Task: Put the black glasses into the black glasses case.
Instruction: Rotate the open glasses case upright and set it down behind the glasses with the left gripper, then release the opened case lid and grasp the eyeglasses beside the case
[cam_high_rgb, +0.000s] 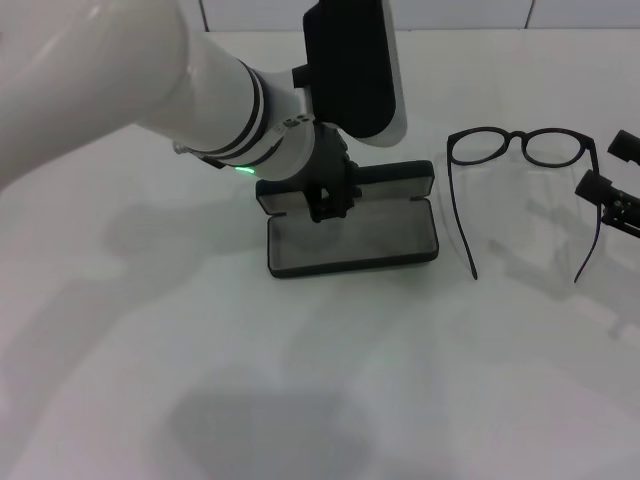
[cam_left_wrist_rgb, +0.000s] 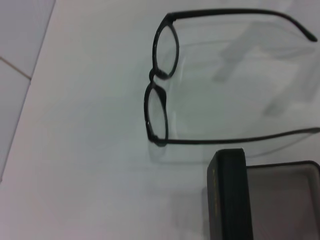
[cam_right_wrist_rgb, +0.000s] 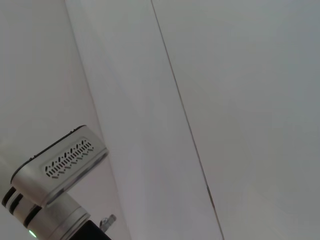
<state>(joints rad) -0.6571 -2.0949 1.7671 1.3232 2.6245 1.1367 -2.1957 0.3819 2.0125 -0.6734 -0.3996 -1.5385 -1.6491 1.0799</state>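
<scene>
Head view: my left pincer (cam_high_rgb: 328, 203) over open black hard glasses case (cam_high_rgb: 352, 235), grip state unclear; thin black plastic glasses (cam_high_rgb: 520, 150) beside right pincer (cam_high_rgb: 612, 180), unclear too.

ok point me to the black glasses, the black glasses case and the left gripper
black glasses (cam_high_rgb: 521, 141), head view, on the bridge between the two lenses
black glasses case (cam_high_rgb: 350, 245), head view, on the grey lining of the open tray
left gripper (cam_high_rgb: 328, 205), head view, on the dark fingers at the case's hinge edge
</scene>
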